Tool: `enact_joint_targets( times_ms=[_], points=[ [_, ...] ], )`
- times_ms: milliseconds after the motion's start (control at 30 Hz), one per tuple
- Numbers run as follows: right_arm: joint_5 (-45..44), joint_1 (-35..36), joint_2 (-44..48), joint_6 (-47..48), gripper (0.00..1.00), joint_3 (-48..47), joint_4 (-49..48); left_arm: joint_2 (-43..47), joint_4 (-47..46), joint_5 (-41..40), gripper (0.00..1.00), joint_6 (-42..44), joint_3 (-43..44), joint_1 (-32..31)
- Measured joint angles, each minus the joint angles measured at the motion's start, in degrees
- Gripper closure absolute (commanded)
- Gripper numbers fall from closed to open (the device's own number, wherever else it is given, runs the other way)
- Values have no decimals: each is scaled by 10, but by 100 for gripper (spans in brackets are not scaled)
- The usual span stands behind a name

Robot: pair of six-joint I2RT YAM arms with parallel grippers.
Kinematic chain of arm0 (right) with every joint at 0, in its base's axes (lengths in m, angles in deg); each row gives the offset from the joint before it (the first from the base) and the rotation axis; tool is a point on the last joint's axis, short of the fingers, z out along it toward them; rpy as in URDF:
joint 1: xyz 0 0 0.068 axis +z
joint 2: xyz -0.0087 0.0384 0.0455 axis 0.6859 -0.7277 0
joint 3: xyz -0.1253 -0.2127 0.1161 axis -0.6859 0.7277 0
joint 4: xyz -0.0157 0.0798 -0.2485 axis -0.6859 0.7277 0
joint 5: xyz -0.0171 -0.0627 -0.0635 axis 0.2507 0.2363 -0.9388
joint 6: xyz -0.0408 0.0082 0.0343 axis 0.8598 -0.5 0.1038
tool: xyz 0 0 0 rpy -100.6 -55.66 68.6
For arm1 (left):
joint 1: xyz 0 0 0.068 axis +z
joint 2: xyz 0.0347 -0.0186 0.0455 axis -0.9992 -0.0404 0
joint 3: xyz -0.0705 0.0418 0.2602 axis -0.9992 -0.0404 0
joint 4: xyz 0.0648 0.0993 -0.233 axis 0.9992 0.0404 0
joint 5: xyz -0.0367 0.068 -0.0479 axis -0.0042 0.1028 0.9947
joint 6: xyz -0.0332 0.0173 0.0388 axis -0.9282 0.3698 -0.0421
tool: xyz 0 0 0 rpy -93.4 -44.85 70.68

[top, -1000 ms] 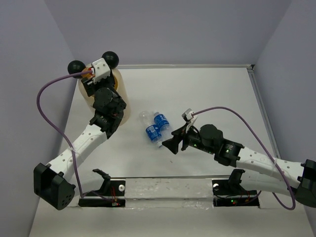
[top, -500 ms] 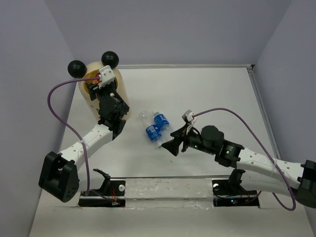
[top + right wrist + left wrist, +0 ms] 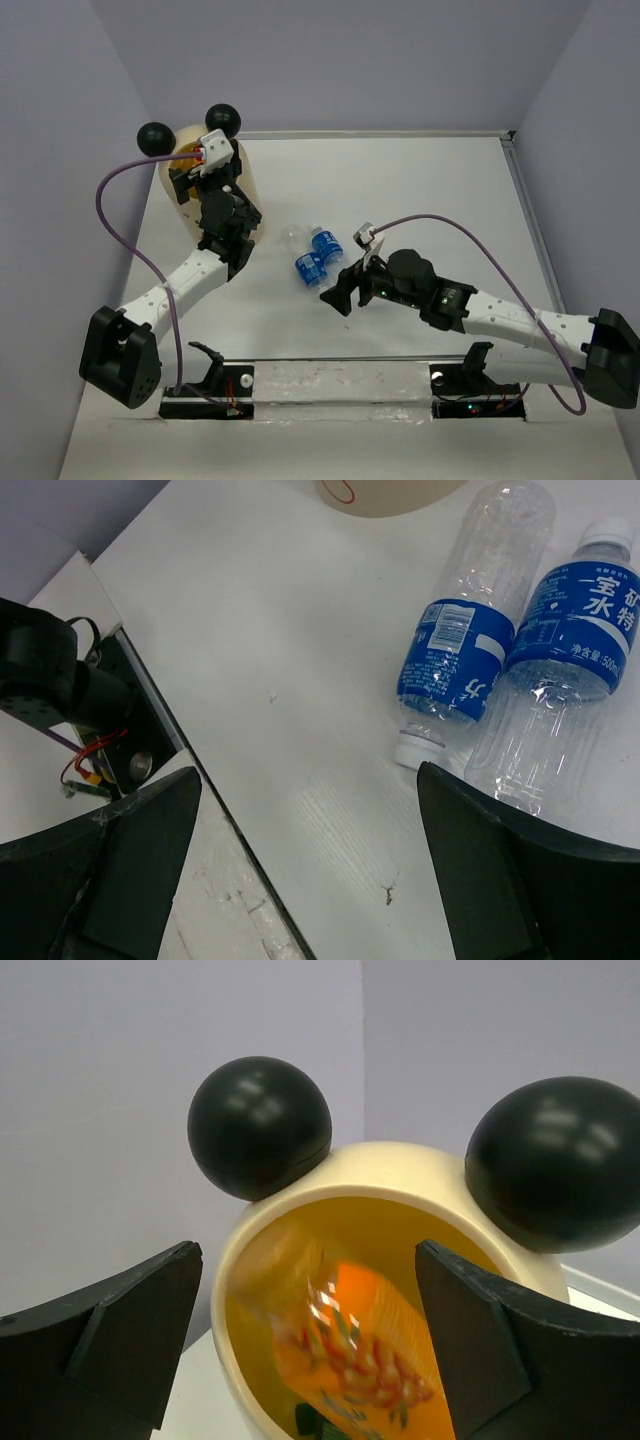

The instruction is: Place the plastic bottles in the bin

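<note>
The cream-yellow bin (image 3: 248, 185) with two black ball ears stands at the far left. My left gripper (image 3: 190, 178) hovers over its mouth, open. In the left wrist view a blurred orange bottle (image 3: 350, 1350) lies loose inside the bin (image 3: 400, 1165), between but free of the left gripper (image 3: 310, 1345); something green (image 3: 318, 1422) shows beneath it. Two clear blue-labelled bottles (image 3: 312, 258) lie side by side mid-table. My right gripper (image 3: 338, 290) is open just near-right of them. The right wrist view shows both bottles (image 3: 458, 655) (image 3: 565, 675) past the open right gripper (image 3: 310, 870).
A black arm mount with red wires (image 3: 100, 695) sits at the table's near edge, along a worn strip (image 3: 340, 380). Purple cables loop off both wrists. Walls close the table at the back and on both sides.
My left gripper opened over the bin and the orange bottle it held dropped inside. My right gripper opened wider and moved left, closer to the two clear bottles.
</note>
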Motion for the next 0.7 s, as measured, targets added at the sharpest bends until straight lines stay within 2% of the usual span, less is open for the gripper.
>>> enact_joint_targets(
  times_ms=[233, 367, 533, 700],
  points=[
    [-47, 0, -71, 0, 5, -56, 43, 13, 47, 8, 1, -29, 26, 0],
    [-74, 0, -109, 0, 7, -78, 64, 30, 109, 21, 1, -74, 57, 0],
    [-111, 0, -158, 0, 11, -109, 89, 70, 260, 63, 1, -176, 128, 0],
    [-154, 0, -222, 0, 12, -160, 121, 144, 442, 150, 1, -326, 181, 0]
  ],
)
